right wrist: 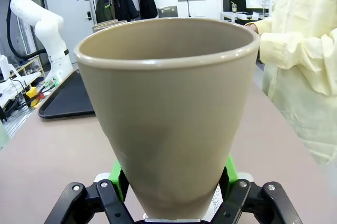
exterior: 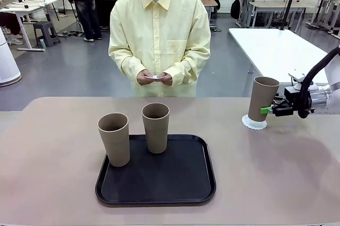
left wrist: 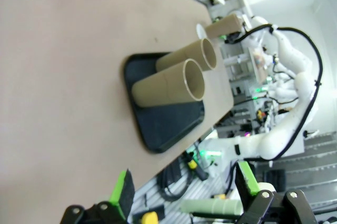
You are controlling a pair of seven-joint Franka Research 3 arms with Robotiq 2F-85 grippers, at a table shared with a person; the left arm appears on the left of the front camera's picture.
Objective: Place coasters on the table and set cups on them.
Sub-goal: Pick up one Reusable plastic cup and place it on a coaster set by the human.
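— What's in your right claw (exterior: 269,110)?
— One cup (exterior: 264,97), clamped low between my green pads (right wrist: 119,179). It's matte grey-brown, smooth and tapered, wider at the rim. It stands upright at the right side of the table (exterior: 53,183), over a lacy white coaster (exterior: 254,123). From my wrist camera the cup's wall hides most of that doily.
— And your left claw (left wrist: 184,192)?
— Spread wide, holding nothing. Farther off, two more cups (exterior: 114,139) (exterior: 155,127) stand on the black tray (exterior: 159,197). Beyond them the person's hands (exterior: 144,78) hold another coaster (exterior: 154,77).
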